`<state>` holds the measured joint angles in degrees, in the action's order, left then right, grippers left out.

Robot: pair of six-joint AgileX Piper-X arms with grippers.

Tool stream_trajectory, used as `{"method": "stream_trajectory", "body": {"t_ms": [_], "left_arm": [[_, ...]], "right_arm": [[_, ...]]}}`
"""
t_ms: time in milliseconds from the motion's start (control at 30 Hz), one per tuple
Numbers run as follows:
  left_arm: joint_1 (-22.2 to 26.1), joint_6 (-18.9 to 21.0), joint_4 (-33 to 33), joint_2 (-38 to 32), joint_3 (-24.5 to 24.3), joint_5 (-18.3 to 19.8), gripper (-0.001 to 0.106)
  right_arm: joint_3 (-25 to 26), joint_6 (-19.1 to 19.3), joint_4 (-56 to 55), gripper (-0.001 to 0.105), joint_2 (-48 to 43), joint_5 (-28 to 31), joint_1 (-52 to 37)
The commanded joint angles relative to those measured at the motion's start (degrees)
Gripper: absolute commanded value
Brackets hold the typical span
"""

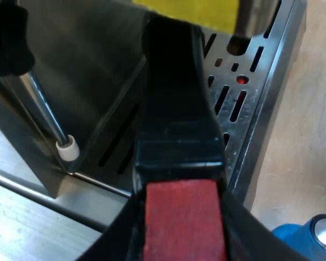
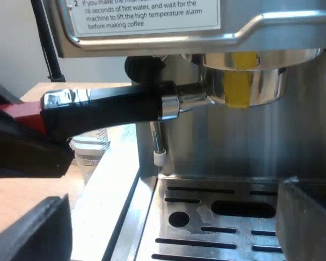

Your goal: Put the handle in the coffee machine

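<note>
The holder's dark handle (image 1: 176,109) runs away from my left gripper (image 1: 182,234), which is shut on its red end (image 1: 179,217). In the right wrist view the metal holder (image 2: 250,87), marked with yellow tape, sits up under the espresso machine's (image 2: 206,32) brew head. Its handle (image 2: 108,106) sticks out sideways and level. The left gripper (image 2: 27,147) clasps the red end (image 2: 19,114) there. My right gripper (image 2: 168,228) hangs open over the drip tray (image 2: 206,217), holding nothing.
A steam wand with a white tip (image 2: 159,155) hangs beside the holder, also close to the handle (image 1: 68,148). A measuring glass (image 2: 89,149) stands on the wooden table by the machine. A blue tamper (image 1: 309,239) stands past the slotted drip tray (image 1: 244,103).
</note>
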<state>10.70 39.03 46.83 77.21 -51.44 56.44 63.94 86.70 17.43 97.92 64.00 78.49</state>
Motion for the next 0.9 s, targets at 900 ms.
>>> {"method": "stream_trajectory", "body": {"t_ms": [900], "left_arm": [[-0.15, -10.13, 0.01, -1.12, -1.52, 13.1, 0.0]], "right_arm": [[0.36, 0.94, 0.38, 0.077, -0.11, 0.32, -0.2]]}}
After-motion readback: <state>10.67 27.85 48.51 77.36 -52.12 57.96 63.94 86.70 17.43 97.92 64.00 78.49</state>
